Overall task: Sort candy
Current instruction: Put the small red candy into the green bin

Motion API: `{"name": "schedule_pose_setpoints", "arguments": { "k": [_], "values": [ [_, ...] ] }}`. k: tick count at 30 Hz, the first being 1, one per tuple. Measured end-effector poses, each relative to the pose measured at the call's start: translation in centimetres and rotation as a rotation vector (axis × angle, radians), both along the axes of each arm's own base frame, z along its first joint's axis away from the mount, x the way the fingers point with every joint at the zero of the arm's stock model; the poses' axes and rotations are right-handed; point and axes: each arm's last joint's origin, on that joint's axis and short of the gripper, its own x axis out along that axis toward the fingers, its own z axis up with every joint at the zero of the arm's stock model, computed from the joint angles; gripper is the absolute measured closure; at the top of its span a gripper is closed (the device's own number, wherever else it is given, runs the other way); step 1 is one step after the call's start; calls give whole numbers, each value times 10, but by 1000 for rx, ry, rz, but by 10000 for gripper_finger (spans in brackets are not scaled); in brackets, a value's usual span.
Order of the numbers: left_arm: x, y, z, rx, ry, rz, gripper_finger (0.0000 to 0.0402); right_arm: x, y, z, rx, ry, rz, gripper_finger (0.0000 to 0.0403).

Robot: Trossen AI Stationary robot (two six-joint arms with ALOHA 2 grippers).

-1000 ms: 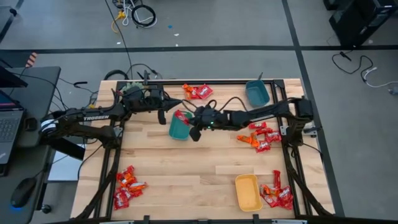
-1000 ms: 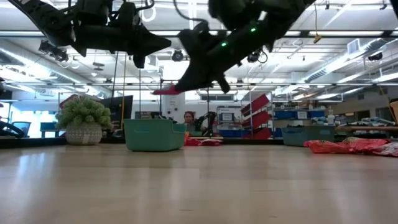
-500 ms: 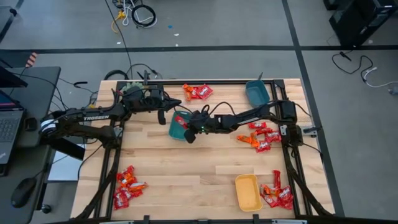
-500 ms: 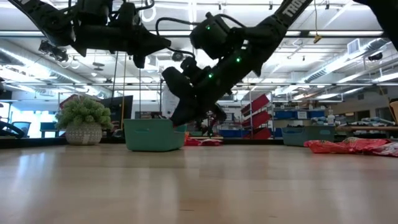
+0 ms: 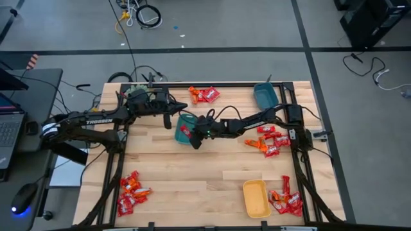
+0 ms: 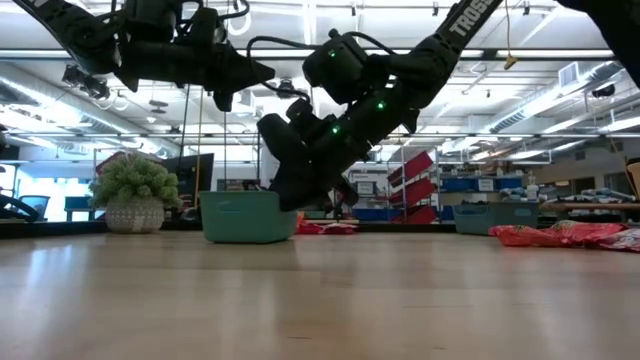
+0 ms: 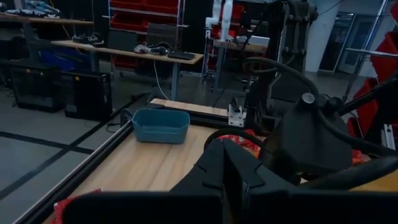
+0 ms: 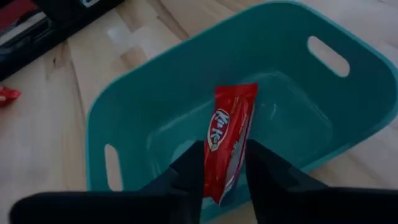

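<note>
Lying between the right gripper's [image 8: 225, 171] two dark fingers, a red wrapped candy [image 8: 227, 140] is hanging over the inside of the teal tray [image 8: 130, 118]; the fingers are sitting parted on either side of the wrapper, though whether they are pinching it or letting it go cannot be told; the bar's far end is reaching toward the tray floor. No other candy is showing inside the teal tray, so the sorting is judged barely begun; this red piece looks to be the first going in. Loose piles are lying around the table [image 5: 192, 167]: red candies near the far edge [image 5: 204, 94], a red and orange heap by the right arm's base [image 5: 268, 141], an orange and red heap at the near left corner [image 5: 130, 192], more red beside the yellow tray [image 5: 255, 198]; the blue tray [image 5: 265, 95] is showing nothing inside. The right arm is stretching across the table, wrist tipping down over the teal tray; the left gripper [image 5: 168, 120], shut, is hovering just beside that tray.
</note>
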Motion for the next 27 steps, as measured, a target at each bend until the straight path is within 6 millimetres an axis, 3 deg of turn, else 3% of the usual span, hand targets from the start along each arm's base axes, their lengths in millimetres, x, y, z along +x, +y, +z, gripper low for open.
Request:
{"name": "schedule_pose_setpoints", "arguments": {
  "k": [3,7,9,13,16,21,27],
  "values": [
    [0,0,0,3,2,-1,401,-2,0,10,-43,1,46,272],
    [0,0,0,1,5,-6,401,-13,-3,49,-131,5,104,245],
    [0,0,-1,1,6,-6,401,-23,-7,67,-194,33,78,236],
    [0,0,-1,19,11,-7,401,-37,-24,85,-317,108,-16,226],
    [0,0,-1,20,13,-7,401,-39,-44,80,-313,125,-53,226],
    [0,0,-4,9,36,-7,401,-40,-76,51,-378,261,-4,230],
    [0,0,-5,2,53,-7,401,-53,-115,54,-481,308,143,233]
  ]
}}
